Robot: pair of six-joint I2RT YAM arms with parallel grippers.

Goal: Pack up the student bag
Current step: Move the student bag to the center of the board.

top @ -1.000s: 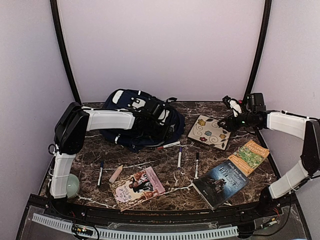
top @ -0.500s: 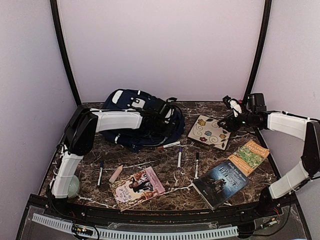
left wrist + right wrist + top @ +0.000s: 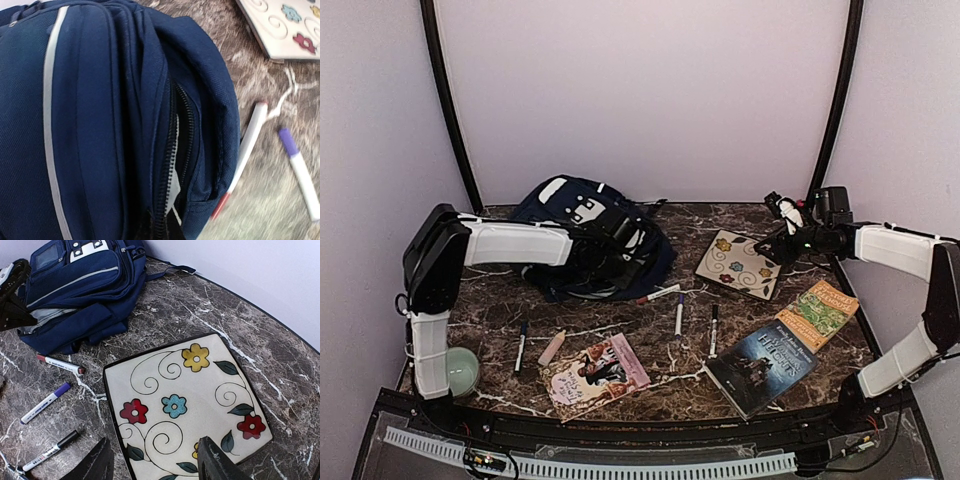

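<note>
Left gripper was shut tight on the student bag, pinching the zipper edge partway along. In the wrist view the zip track ran straight down into the jaw tips. Bag lay slumped just left of centre at the back of the marble table. It was well apart from the right gripper, whose jaws stood apart and empty above a square flowered plate.

Count, near edge outward:
- one pale green bowl
- three books: picture-cover book, dark-cover book, green-and-orange book
- one pinkish stick
- four markers: left marker, black-capped marker, purple-capped marker, red-capped marker
- one plate
- one bag, farthest back
</note>
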